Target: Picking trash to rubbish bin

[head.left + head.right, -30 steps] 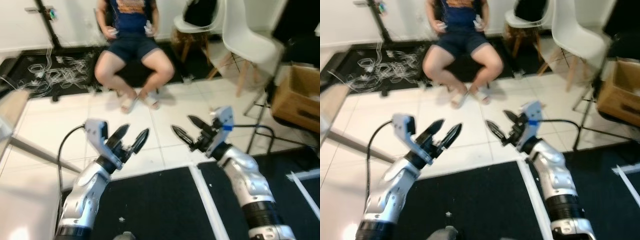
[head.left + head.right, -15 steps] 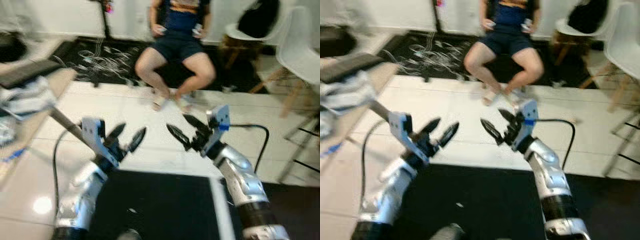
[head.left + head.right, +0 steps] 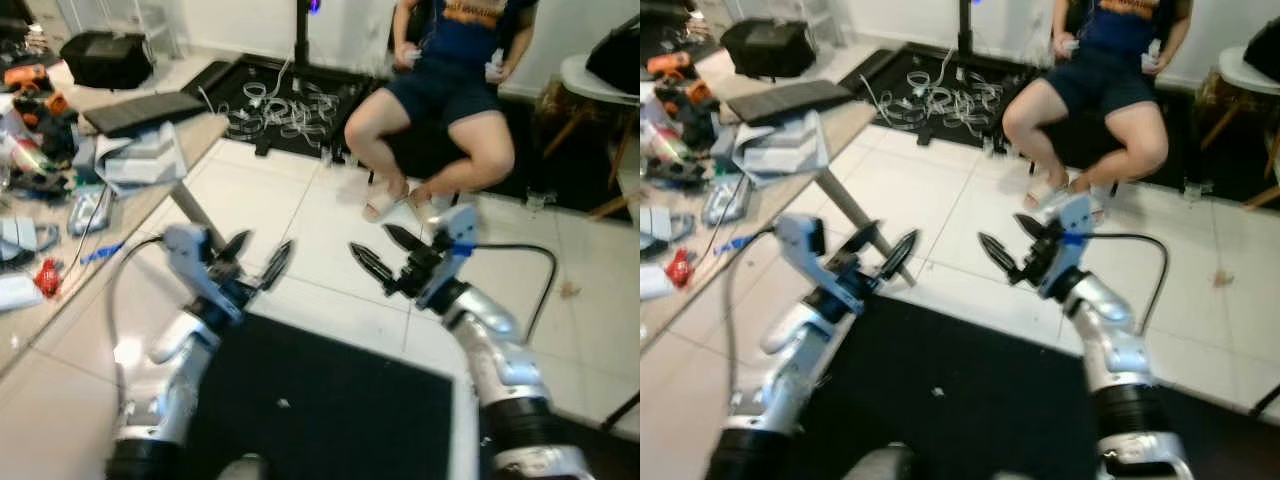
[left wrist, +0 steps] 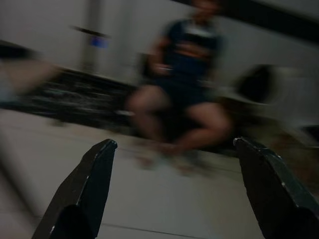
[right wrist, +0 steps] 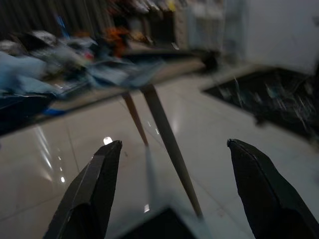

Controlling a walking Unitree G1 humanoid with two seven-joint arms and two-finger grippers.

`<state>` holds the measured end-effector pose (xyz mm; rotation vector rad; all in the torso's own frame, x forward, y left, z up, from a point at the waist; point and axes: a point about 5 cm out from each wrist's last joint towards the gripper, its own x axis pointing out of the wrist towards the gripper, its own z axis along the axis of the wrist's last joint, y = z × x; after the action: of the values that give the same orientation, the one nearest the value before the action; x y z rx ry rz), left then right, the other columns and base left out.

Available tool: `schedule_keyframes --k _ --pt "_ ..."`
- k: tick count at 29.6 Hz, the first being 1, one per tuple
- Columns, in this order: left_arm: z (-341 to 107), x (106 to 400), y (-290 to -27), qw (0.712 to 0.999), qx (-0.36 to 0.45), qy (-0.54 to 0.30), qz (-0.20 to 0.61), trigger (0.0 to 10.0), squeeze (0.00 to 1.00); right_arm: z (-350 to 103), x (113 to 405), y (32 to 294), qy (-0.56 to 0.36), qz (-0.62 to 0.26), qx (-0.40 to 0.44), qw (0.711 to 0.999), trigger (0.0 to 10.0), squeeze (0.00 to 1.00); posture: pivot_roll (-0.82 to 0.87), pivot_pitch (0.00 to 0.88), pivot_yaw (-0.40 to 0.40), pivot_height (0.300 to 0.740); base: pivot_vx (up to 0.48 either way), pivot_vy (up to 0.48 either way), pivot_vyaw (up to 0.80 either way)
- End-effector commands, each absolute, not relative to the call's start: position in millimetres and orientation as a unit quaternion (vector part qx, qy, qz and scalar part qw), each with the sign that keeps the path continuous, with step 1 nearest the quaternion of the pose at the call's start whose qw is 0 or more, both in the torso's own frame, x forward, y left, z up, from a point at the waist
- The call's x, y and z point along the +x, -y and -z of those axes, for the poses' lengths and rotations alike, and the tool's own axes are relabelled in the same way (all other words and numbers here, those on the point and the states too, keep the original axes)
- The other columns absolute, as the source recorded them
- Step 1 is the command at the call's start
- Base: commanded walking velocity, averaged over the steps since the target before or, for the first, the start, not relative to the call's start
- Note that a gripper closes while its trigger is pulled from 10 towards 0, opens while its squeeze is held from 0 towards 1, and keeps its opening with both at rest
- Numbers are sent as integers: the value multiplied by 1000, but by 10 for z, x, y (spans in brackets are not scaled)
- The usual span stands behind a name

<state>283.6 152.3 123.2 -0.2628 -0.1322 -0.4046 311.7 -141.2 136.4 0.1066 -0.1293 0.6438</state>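
Trash clutter (image 3: pixel 40 150) lies on the counter (image 3: pixel 150 190) at the robot's left. Left gripper (image 3: pixel 257 262) and right gripper (image 3: pixel 385 252) hover spread wide, holding nothing, over white floor tiles (image 3: pixel 300 210) before a seated person (image 3: pixel 445 90).

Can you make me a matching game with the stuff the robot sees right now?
Things:
1. table
2. person
3. mat
4. cables

Places:
A. sitting on a chair ahead
B. black, under both arms
C. in a white tangle on the far floor
D. on the robot's left, covered in clutter

Pairs: 1-D, 2-A, 3-B, 4-C
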Motion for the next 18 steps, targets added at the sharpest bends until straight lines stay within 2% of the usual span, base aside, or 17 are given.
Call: schedule_keyframes --k 1,8,18 --pt "-1183 2844 -1592 982 -103 68 146 10000 0 -1312 3111 1549 64 -262 41 962 10000 0 14 0 -26 740 0 0 781" --pt "-1166 2843 -1640 990 -77 67 96 10000 0 -1332 3110 1690 87 -175 24 980 10000 0 12 0 -26 740 0 0 779" --pt "-1086 2830 -1642 993 -63 66 68 10000 0 -1275 3121 1734 82 -154 13 985 10000 0 9 0 -31 740 0 0 776"
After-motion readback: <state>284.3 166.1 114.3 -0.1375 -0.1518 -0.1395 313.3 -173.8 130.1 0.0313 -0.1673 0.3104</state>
